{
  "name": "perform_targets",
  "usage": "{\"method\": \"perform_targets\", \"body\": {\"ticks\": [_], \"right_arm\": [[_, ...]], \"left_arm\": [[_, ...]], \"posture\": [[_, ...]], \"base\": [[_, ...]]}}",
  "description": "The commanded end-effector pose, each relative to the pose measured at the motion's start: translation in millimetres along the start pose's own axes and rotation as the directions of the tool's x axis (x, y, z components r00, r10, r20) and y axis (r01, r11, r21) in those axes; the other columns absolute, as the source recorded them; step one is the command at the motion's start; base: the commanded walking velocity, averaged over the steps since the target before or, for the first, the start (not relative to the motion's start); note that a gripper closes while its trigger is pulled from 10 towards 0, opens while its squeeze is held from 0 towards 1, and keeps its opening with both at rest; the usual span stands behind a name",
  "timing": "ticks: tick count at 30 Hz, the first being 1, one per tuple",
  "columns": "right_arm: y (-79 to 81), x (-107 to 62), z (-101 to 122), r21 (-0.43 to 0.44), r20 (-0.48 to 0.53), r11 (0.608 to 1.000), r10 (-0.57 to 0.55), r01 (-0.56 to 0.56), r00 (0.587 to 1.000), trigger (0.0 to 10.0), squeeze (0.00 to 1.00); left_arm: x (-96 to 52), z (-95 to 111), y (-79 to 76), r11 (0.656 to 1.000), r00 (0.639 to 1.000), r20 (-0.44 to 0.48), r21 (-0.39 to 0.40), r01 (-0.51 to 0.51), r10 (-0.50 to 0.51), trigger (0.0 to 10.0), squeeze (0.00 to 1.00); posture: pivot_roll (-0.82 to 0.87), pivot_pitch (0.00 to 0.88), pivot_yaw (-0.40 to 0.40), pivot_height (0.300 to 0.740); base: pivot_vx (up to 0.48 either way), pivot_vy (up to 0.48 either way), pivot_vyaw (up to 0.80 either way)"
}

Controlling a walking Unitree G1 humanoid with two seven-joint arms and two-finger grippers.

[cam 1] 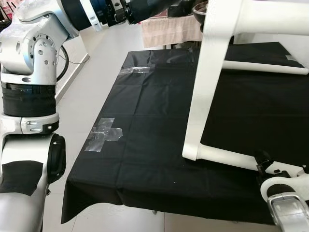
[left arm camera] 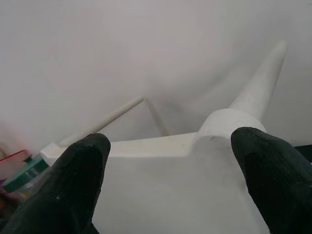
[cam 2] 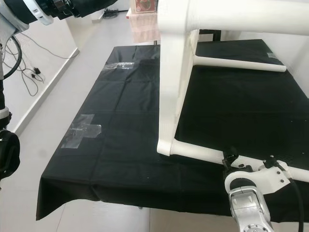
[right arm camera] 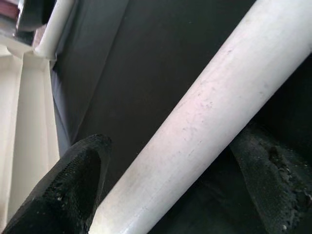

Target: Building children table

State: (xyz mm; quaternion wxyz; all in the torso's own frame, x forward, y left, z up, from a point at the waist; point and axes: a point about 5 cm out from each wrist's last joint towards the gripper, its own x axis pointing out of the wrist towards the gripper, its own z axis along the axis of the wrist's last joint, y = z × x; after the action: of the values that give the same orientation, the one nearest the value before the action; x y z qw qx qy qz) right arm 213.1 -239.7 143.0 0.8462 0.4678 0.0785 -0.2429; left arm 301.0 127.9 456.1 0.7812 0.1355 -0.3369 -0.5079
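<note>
With each end effector open around the white table frame (cam 1: 207,92), the right end effector (right arm camera: 165,161) on its lower rail and the left end effector (left arm camera: 170,161) up top, uneven lifting could twist it loose onto the counter (cam 1: 145,145)

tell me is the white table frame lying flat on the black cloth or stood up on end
Stood on end. The white frame rises steeply from the black cloth, its lower corner resting there; the right gripper is at its bottom rail, the left gripper straddles its top.

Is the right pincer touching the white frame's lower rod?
Cannot tell. In the right wrist view, the right pincer straddles the lower rod; no contact or gap shows plainly.
</note>
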Motion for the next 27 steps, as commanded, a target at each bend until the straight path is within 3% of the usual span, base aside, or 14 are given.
{"method": "perform_targets", "body": {"ticks": [1,7,14,16,20,22,27], "right_arm": [[-3.7,2.0,-11.6,0.022,-0.063,1.0,-0.019,0.021,0.998,10.0,0.08],[7.0,-1.6,-13.7,0.044,-0.081,0.998,0.048,-0.045,0.996,10.0,0.08],[20.8,-18.3,-7.3,0.107,-0.07,0.979,0.18,-0.172,0.981,10.0,0.08],[27.3,-31.1,-3.6,0.127,-0.089,0.957,0.273,-0.261,0.958,10.0,0.08],[30.4,-42.3,-2.9,0.136,-0.125,0.935,0.344,-0.327,0.931,10.0,0.07],[29.0,-50.7,-4.7,0.133,-0.169,0.92,0.388,-0.37,0.906,10.0,0.02],[39.7,-48.6,-5.7,0.13,-0.176,0.894,0.447,-0.429,0.877,10.0,0.0]], "left_arm": [[-6.9,0.3,1.8,1.0,1.0,-0.006,0.0,-0.02,0.02,10.0,0.0],[-9.0,-2.4,1.0,0.999,0.999,-0.005,-0.009,-0.034,0.034,10.0,0.0],[-13.5,-9.1,-1.6,0.999,0.999,-0.011,-0.033,-0.04,0.039,10.0,0.0],[-15.2,-11.5,-2.6,0.998,0.999,-0.015,-0.048,-0.038,0.038,10.0,0.0],[-17.0,-14.2,-4.0,0.998,0.999,-0.021,-0.061,-0.035,0.033,10.0,0.0],[-20.7,-17.9,-6.7,0.996,0.999,-0.029,-0.078,-0.029,0.027,10.0,0.0],[-33.8,-21.1,-15.0,0.993,0.999,-0.021,-0.112,-0.048,0.046,10.0,0.0]], "posture": [[-0.08,0.076,0.069,0.74],[-0.08,0.072,0.069,0.74],[-0.1,0.065,0.074,0.74],[-0.11,0.062,0.074,0.74],[-0.11,0.062,0.076,0.74],[-0.11,0.064,0.077,0.74],[-0.11,0.062,0.08,0.74]], "base": [[0.0,0.0,0.0],[0.0,0.0,0.0],[0.0,0.0,0.0],[0.0,0.0,0.0],[0.0,0.0,0.0],[0.0,0.0,0.0],[0.0,0.0,0.0]]}}
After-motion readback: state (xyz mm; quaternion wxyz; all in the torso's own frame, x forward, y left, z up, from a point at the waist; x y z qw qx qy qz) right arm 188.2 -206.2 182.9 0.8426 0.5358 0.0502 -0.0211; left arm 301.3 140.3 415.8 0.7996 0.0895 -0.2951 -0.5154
